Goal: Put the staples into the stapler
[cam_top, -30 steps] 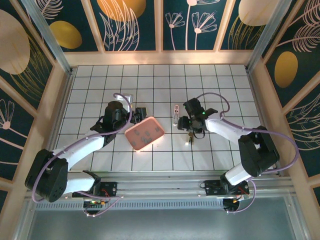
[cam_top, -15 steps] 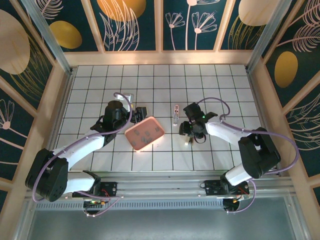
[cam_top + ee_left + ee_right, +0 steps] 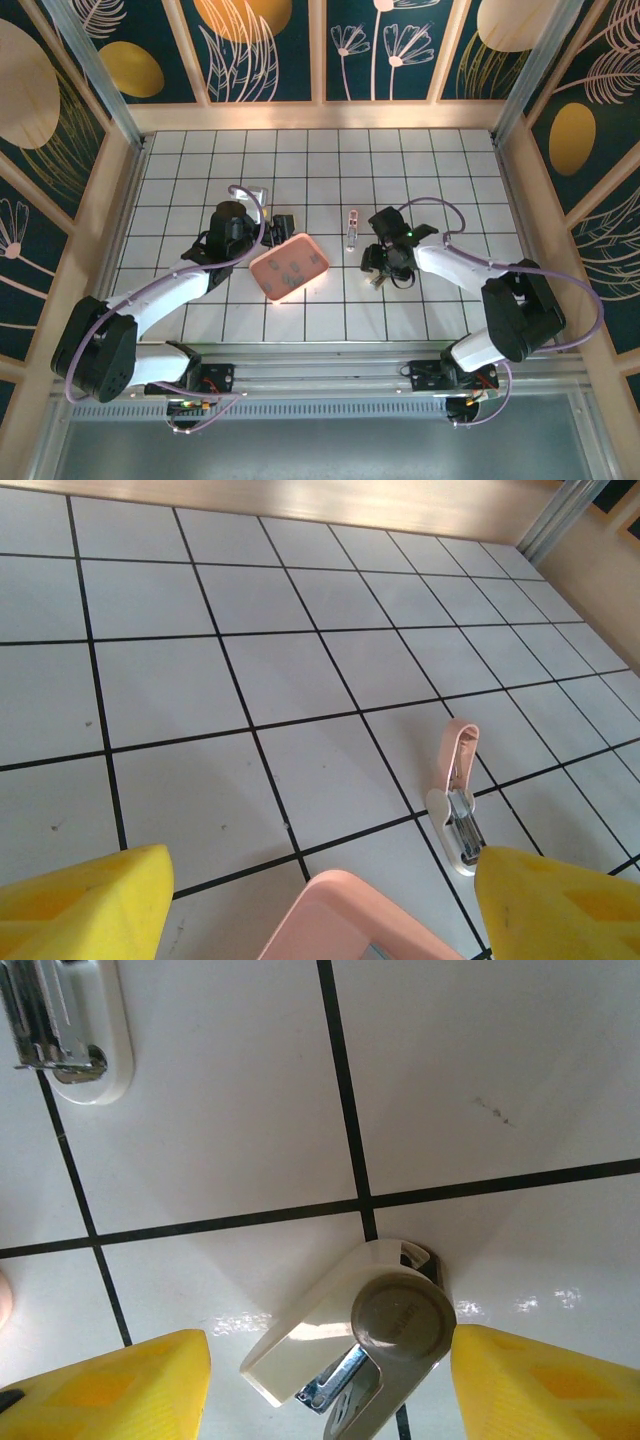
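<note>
And there was the left pincer, jaws spread wide, gripping nothing at all. In its wrist view the two yellow fingers sat far apart, with the rounded rim of the pink tray poking up between them. From above, that tray lay just to the pincer's right, close against its tips, and the staples were dark slivers scattered inside it. On past the tray, ahead and to the right of the left pincer, lay the stapler, flat on the tiles, pink top swung back, metal channel bared. From overhead the stapler sat between both arms, just left of the right pincer and apart from it. That right pincer was only part open, hovering low over a small cream gadget with a round grey button. The gadget lay between the fingers, and I could not tell whether it touched them. One end of the stapler sat up and left of those fingers.
</note>
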You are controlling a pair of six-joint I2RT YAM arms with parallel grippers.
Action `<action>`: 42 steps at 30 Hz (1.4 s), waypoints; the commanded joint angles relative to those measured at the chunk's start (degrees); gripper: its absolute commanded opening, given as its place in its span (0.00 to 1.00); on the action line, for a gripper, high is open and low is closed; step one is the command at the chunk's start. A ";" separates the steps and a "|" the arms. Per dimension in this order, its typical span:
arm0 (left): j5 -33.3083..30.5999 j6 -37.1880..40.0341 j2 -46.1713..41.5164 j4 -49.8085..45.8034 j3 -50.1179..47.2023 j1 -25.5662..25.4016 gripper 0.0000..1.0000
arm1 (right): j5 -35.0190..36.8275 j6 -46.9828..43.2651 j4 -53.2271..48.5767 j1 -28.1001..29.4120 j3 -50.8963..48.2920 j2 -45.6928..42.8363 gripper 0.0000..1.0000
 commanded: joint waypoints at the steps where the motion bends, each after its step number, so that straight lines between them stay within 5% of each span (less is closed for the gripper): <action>1: 0.83 0.12 0.36 1.29 1.42 0.08 0.79 | -0.52 1.44 -1.26 0.21 -0.76 -0.11 0.66; 23: 1.76 0.49 0.89 2.04 1.42 0.07 0.79 | -3.25 2.56 6.72 -0.32 -2.44 4.39 0.64; 33: 1.88 2.19 -0.32 2.00 0.75 0.09 0.79 | -1.16 0.76 6.55 0.20 -3.45 3.45 0.35; 38: 9.29 9.67 -2.29 4.98 -0.25 0.06 0.77 | -7.06 -3.85 12.87 0.11 -5.78 -4.13 0.32; 42: 22.00 23.44 -3.41 3.83 1.63 -0.07 0.70 | -13.49 -10.43 21.92 0.10 -7.85 -10.37 0.31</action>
